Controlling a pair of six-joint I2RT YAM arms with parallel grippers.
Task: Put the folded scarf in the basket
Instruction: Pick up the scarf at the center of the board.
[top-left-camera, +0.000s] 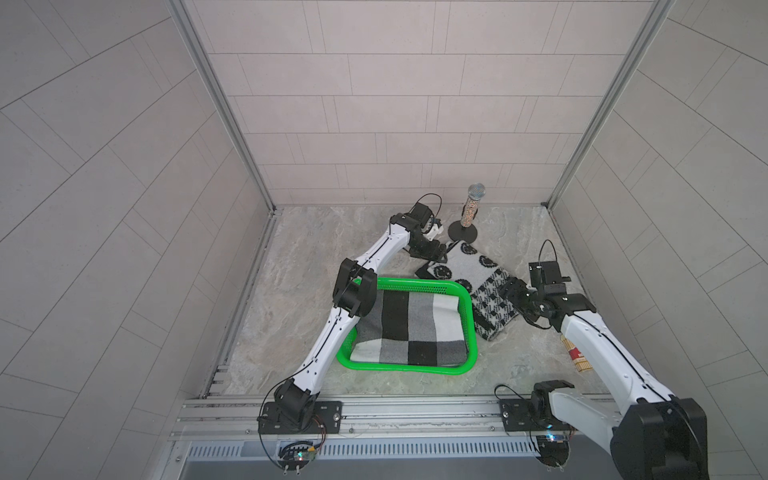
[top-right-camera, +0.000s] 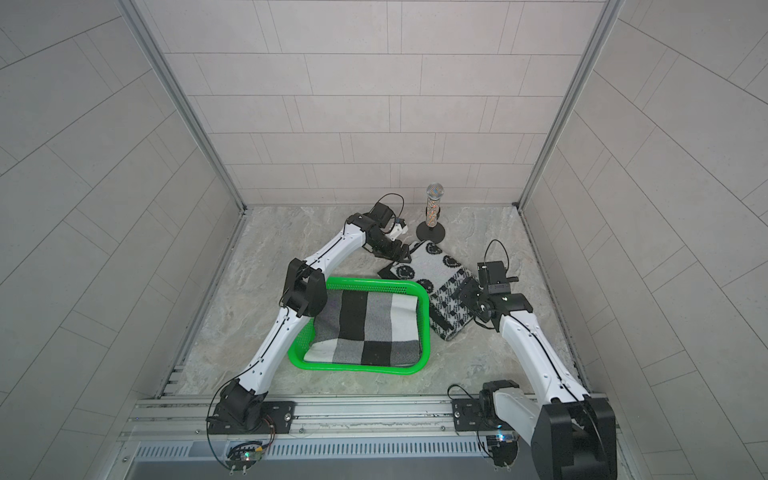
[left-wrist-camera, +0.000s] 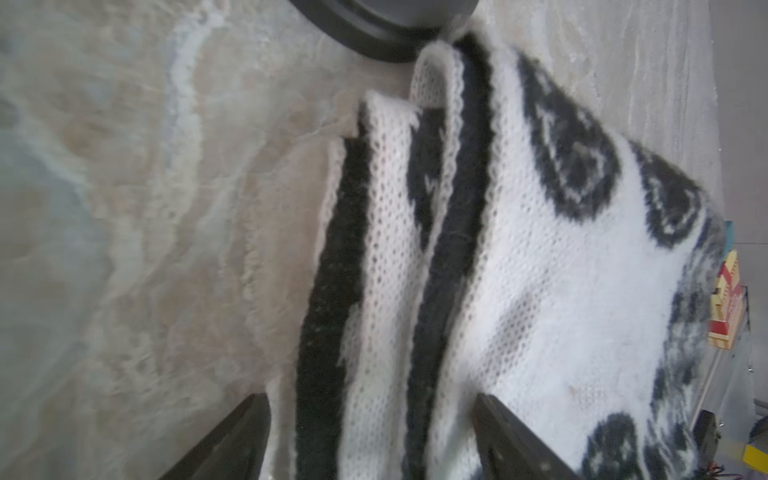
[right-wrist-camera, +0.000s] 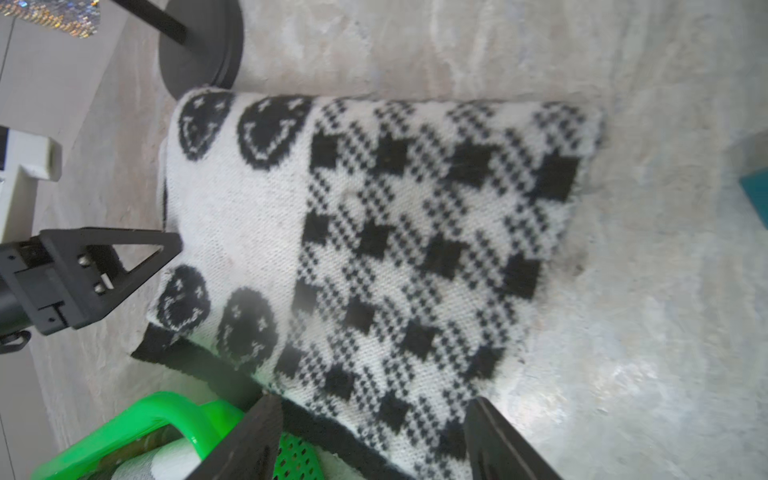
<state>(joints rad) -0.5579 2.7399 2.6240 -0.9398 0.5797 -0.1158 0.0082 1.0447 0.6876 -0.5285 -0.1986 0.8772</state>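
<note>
Right wrist view: the folded black-and-white knitted scarf (right-wrist-camera: 374, 249) lies just beside the bright green plastic basket (right-wrist-camera: 124, 419). My left gripper (left-wrist-camera: 368, 399) and right gripper (right-wrist-camera: 372, 398) gape, empty. I should pinch all layers at 2 ends, lifting evenly.

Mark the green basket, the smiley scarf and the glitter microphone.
green basket (top-left-camera: 415, 284): in a top view, far rim.
smiley scarf (right-wrist-camera: 241, 208): right wrist view, white patch between the faces.
glitter microphone (top-left-camera: 471, 212): in a top view, sparkly handle.

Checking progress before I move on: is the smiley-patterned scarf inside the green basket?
No, the smiley scarf lies on the table beside the basket.
</note>
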